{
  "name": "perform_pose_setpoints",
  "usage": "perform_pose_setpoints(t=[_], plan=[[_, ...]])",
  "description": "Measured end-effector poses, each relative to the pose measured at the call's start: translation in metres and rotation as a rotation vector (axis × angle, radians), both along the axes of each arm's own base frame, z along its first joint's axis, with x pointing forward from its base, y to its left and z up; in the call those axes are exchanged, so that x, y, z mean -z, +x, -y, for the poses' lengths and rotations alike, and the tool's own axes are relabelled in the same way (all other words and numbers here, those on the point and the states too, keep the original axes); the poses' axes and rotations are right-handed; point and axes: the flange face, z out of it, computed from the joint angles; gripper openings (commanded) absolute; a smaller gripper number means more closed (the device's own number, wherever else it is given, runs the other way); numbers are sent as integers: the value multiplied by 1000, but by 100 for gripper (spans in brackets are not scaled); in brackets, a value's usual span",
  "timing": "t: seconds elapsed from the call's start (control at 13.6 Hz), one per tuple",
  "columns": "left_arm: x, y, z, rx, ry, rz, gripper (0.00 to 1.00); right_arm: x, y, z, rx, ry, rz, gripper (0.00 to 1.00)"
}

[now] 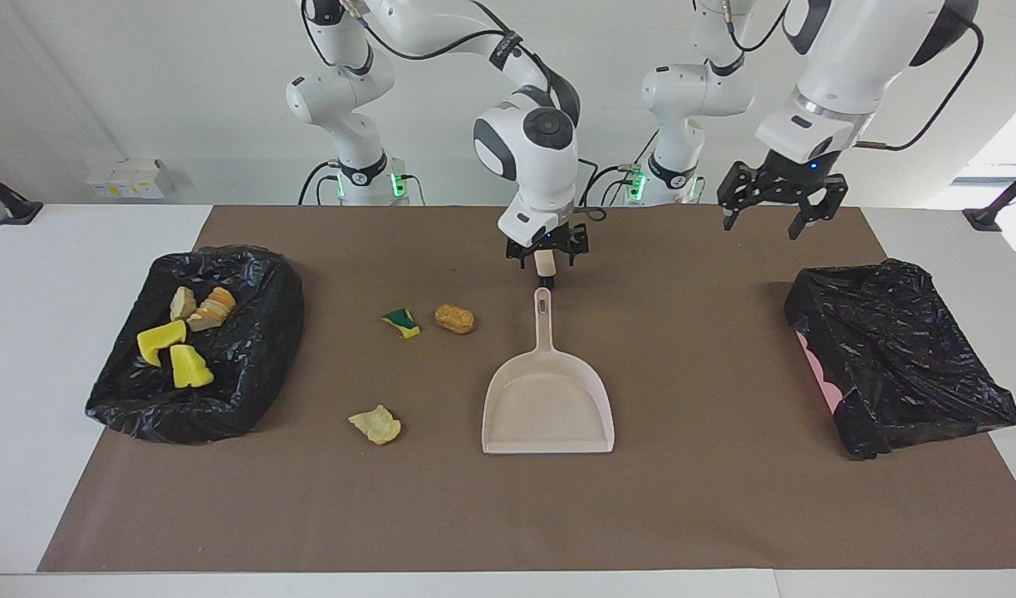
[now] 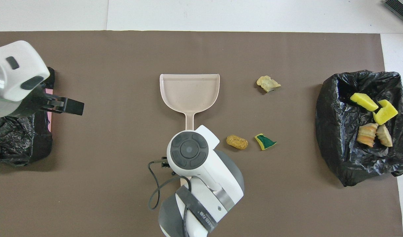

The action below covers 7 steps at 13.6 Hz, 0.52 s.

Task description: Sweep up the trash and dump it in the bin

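Four scraps lie in the bin (image 1: 250, 332) at the right arm's end. Three trash (image 1: 455, 319) pieces remain at the dustpan's (image 1: 547, 407) ten o'clock. Right gripper (image 1: 547, 253) and left gripper (image 1: 780, 203) hover, fingers open, empty.

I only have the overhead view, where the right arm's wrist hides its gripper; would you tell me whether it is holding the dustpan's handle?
Observer: No. In the facing view the right gripper hangs open above the end of the handle of the dustpan, not touching it.
Operator: Thank you. Is the left gripper down on the mat?
Observer: No. The left gripper hangs open in the air, over the mat near the black-bagged bin at the left arm's end.
Operator: Is anything lying in that bin?
Observer: Nothing shows in it from the facing view.
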Motion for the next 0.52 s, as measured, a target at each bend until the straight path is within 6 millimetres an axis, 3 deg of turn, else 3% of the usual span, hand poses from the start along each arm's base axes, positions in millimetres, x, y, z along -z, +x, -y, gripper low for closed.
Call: perform_pose_setpoints(t=[0.22, 0.52], plan=[[32, 3, 57, -12, -22, 12, 100, 9, -56, -4, -15, -43, -31, 100], [80, -6, 130, -38, -51, -10, 100, 31, -120, 10, -31, -99, -84, 100]])
